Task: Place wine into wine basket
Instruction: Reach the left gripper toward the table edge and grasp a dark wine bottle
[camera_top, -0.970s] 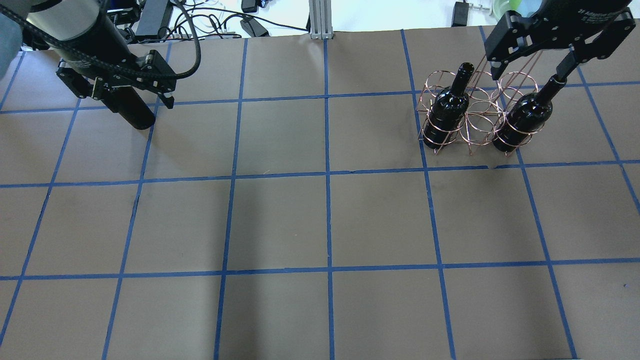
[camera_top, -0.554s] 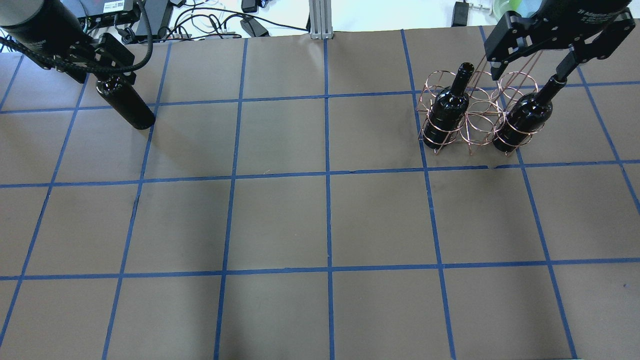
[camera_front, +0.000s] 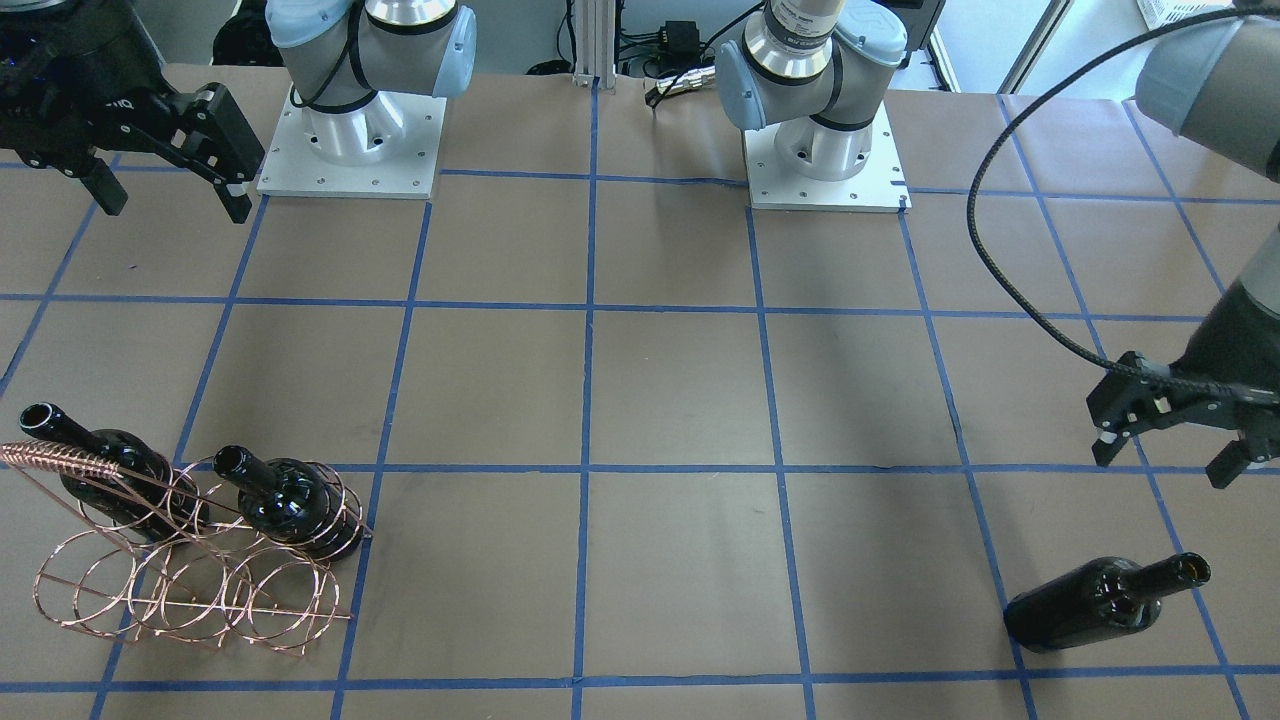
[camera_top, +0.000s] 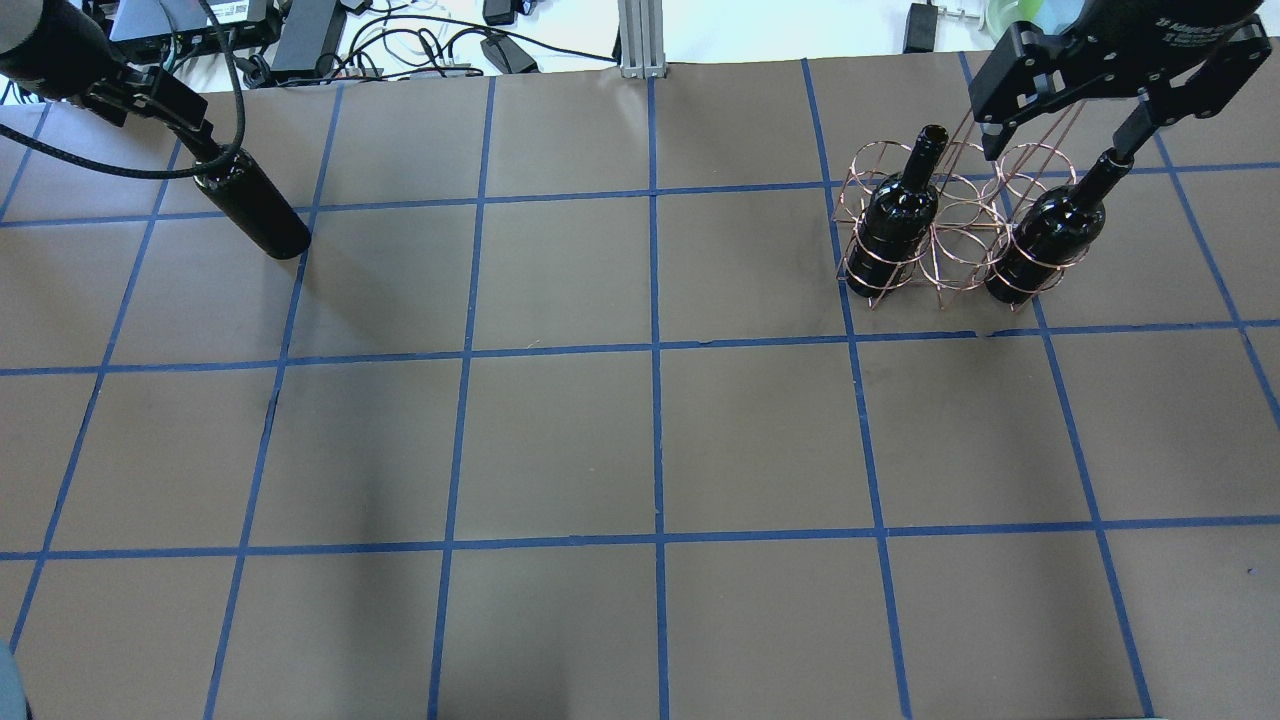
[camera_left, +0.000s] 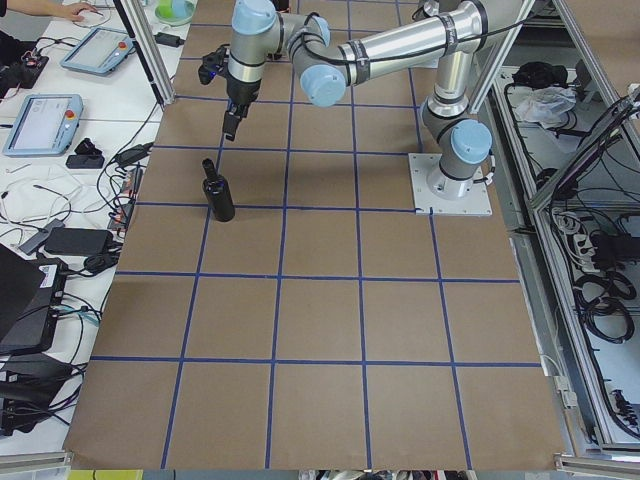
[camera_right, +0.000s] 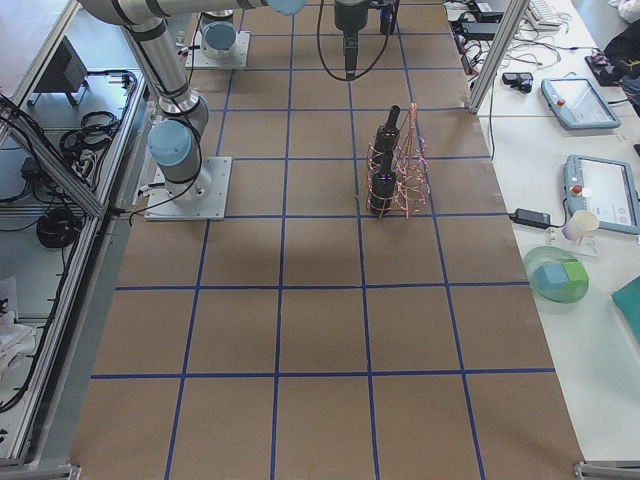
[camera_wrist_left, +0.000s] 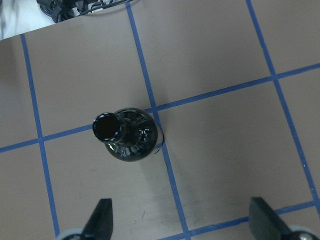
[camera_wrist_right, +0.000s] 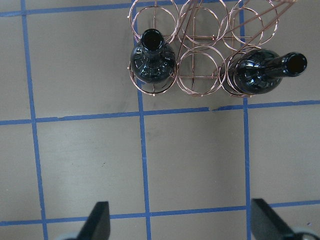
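The left gripper (camera_wrist_left: 182, 220) hovers spread wide, holding nothing. The bottle (camera_wrist_left: 127, 135) stands upright on the tabletop (camera_wrist_left: 225, 140) below, ahead of it and nearer one finger (camera_wrist_left: 102, 220). Centre both fingers around the neck before lowering, pinch below the lip, lift straight, then aim for the vacant middle ring of the basket (camera_wrist_right: 201, 76).

A brown bench (camera_top: 560, 440) crossed by blue tape lines (camera_top: 655, 350). Beyond the left gripper (camera_front: 1163, 468) lie cables (camera_top: 440, 45); a metal post (camera_top: 640, 40) stands to its right.
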